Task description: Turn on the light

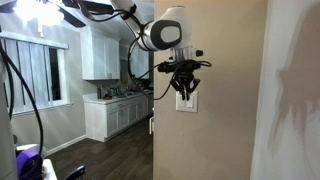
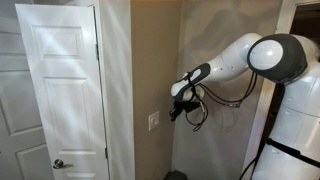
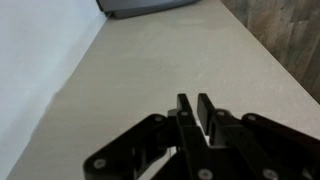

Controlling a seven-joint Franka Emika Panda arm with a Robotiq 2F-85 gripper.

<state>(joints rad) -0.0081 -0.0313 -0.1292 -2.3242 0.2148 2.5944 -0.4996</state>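
A white light switch plate (image 1: 187, 102) sits on the beige wall, and also shows in an exterior view (image 2: 153, 121) near the wall's corner. My gripper (image 1: 184, 88) is near the plate, its fingers about level with the plate's upper part. In an exterior view the gripper (image 2: 176, 112) is just to the side of the plate, close to the wall. In the wrist view the two black fingers (image 3: 195, 108) are together with only a thin gap and hold nothing. They point along the bare beige wall (image 3: 150, 60). The switch itself is hidden in the wrist view.
A white panelled door (image 2: 60, 90) stands beside the wall corner. White kitchen cabinets (image 1: 108, 55) and a counter lie in the room behind. Black cables (image 2: 200, 118) hang from the arm. A grey object (image 3: 140, 6) shows at the wrist view's top edge.
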